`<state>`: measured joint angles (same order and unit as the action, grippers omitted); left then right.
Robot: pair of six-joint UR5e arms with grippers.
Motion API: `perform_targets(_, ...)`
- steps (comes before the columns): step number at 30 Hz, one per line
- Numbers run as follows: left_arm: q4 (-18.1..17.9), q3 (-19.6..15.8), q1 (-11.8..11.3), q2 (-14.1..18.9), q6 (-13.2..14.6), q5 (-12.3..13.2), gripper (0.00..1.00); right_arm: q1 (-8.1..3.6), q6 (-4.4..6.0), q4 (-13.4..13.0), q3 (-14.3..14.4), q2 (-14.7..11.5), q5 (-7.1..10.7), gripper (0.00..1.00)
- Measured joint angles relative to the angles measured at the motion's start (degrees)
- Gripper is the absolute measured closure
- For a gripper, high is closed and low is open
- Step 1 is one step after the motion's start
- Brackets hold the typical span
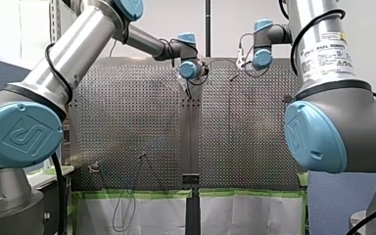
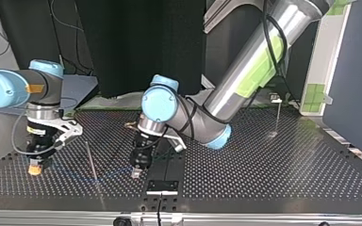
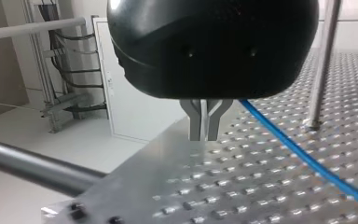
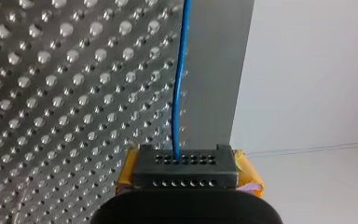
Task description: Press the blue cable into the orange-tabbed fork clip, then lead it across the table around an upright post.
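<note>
A blue cable (image 4: 179, 93) runs over the perforated table straight ahead of my right gripper (image 4: 185, 168). That gripper is shut on the cable, which comes out between its yellow pads (image 4: 249, 179). In the top view my right gripper (image 2: 35, 165) stands low over the table at the left, and the cable (image 2: 82, 175) leads faintly toward my left gripper (image 2: 136, 172) near the middle. My left gripper (image 3: 204, 133) has its metal fingers pressed together just above the table. The cable (image 3: 303, 154) passes beside them, not between the tips. I cannot pick out the orange-tabbed clip.
An upright post (image 3: 324, 60) stands beyond the cable beside my left gripper. A thin post (image 2: 93, 162) rises between the two grippers, and another post (image 2: 278, 115) stands far off at the top view's right. A black bracket (image 2: 162, 184) sits at the table's near edge.
</note>
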<state>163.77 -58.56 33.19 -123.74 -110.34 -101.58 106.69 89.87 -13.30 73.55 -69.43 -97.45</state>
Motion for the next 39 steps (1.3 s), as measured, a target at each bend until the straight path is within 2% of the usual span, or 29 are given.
perform_targets(11, -0.2, 0.1, 1.2, -3.2, -0.6, 0.1, 1.0, -0.82, -0.18, -0.2, 1.9, 0.2, -0.28, 1.0)
perform_targets(39, -0.3, 0.1, 1.5, -5.2, -0.8, -0.1, 1.0, -0.22, -0.11, -1.0, 7.5, 5.2, -0.73, 1.0)
